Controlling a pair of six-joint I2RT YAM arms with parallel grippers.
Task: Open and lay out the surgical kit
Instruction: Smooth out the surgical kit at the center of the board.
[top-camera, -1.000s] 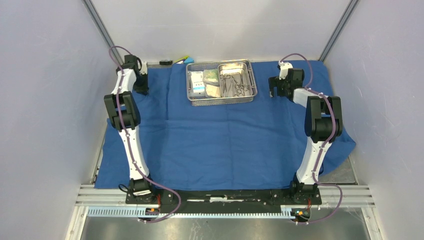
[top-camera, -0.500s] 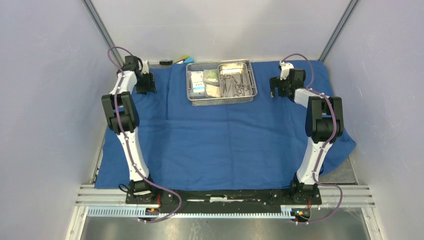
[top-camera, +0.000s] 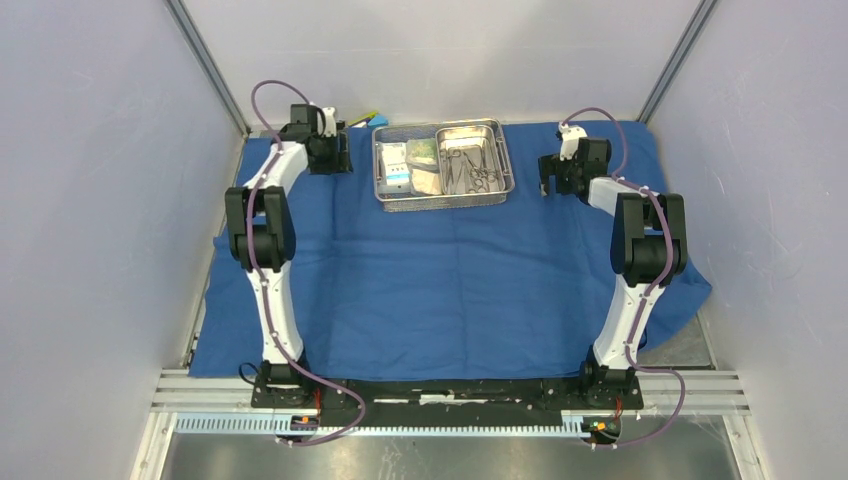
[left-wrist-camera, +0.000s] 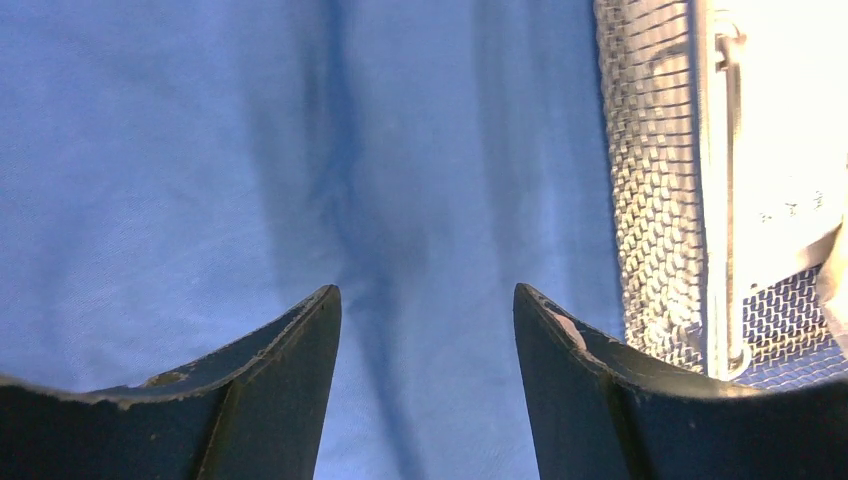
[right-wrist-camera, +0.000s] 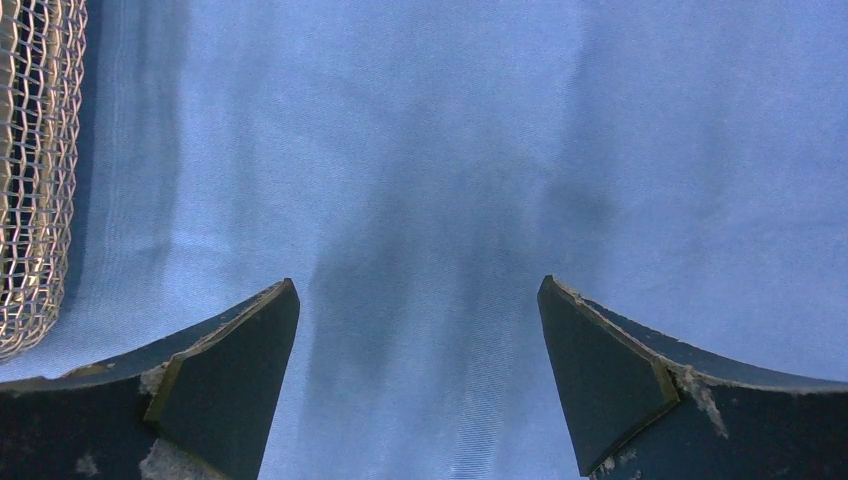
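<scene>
The blue cloth wrap (top-camera: 450, 280) lies spread flat over the table. At its far middle stands the wire-mesh tray (top-camera: 445, 201). Inside it, a smaller steel pan (top-camera: 495, 150) on the right holds slim metal instruments (top-camera: 470, 170), and small packets (top-camera: 397, 165) lie on the left. My left gripper (top-camera: 338, 158) hovers just left of the tray. It is open over bare cloth (left-wrist-camera: 200, 150), with the tray's mesh wall (left-wrist-camera: 650, 200) to its right. My right gripper (top-camera: 548, 182) hangs open over the cloth (right-wrist-camera: 420, 130) right of the tray, whose mesh (right-wrist-camera: 30, 170) shows at the left edge.
A small yellow-and-blue block toy (top-camera: 372, 119) and a dark object (top-camera: 332, 125) lie behind the tray's far left corner. Grey walls close in the left, right and back. The cloth hangs over the table's right edge (top-camera: 700, 285).
My left gripper has opened and swung right, from the cloth's far left edge to just beside the tray. The right arm has stayed still.
</scene>
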